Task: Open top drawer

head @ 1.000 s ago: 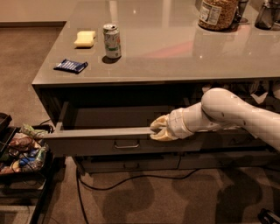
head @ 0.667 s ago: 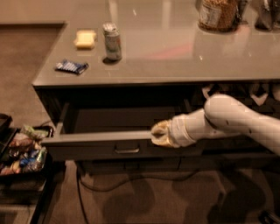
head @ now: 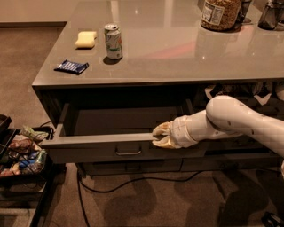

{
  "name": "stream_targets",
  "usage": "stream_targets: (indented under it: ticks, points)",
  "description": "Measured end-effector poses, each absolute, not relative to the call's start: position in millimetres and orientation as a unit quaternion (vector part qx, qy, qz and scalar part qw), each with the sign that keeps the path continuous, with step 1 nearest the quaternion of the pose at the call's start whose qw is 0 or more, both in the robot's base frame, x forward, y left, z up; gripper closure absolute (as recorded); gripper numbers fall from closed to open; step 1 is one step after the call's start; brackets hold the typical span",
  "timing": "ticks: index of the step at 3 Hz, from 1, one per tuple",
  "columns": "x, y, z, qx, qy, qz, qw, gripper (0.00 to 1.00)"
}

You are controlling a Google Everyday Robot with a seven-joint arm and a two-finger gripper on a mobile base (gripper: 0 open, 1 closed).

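Since a second ago, the top drawer (head: pixel 88 150) has been drawn a little further out of the cabinet, and the gripper (head: pixel 157 136) has been carried forward with it; the things on the counter have not been shifted.

The top drawer is now seen partly open below the grey countertop (head: pixel 177 62). Its dark front panel stands well clear of the cabinet face, and its paler inner floor (head: pixel 120 120) is exposed behind it. The small metal pull (head: pixel 128 150) is set at the centre of the front panel. The gripper is found at the upper rim of that panel, just to the right of the pull, and is being opened at the rim, with one pale finger (head: pixel 162 129) laid above the edge and the other below it. The white arm (head: pixel 230 119) is stretched in from the right, across the front of the cabinet.

A lower drawer front (head: pixel 133 167) is shown shut beneath the open one.

On the countertop, a drinks can (head: pixel 114 41) is stood upright near the left end, with a yellow sponge (head: pixel 85 39) just beside it and a blue packet (head: pixel 71 67) nearer the front edge. A jar (head: pixel 220 13) is placed at the far right. On the floor to the left, a dark bin of packets (head: pixel 22 153) is seen, and a black cable (head: pixel 133 185) is trailed under the cabinet.
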State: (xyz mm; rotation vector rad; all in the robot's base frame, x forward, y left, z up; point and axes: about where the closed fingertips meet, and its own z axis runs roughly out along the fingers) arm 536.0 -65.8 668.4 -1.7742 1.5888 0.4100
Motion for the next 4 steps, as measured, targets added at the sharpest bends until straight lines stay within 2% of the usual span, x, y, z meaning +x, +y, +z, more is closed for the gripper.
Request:
stream_targets:
  ticks: [1, 2, 4]
  points:
    - [536, -66, 668, -0.686, 0.615, 0.159, 0.355, 0.12]
    - [536, -66, 668, -0.687, 0.615, 0.159, 0.355, 0.0]
    - [537, -59, 681, -0.694, 0.606, 0.163, 0.352, 0.0]
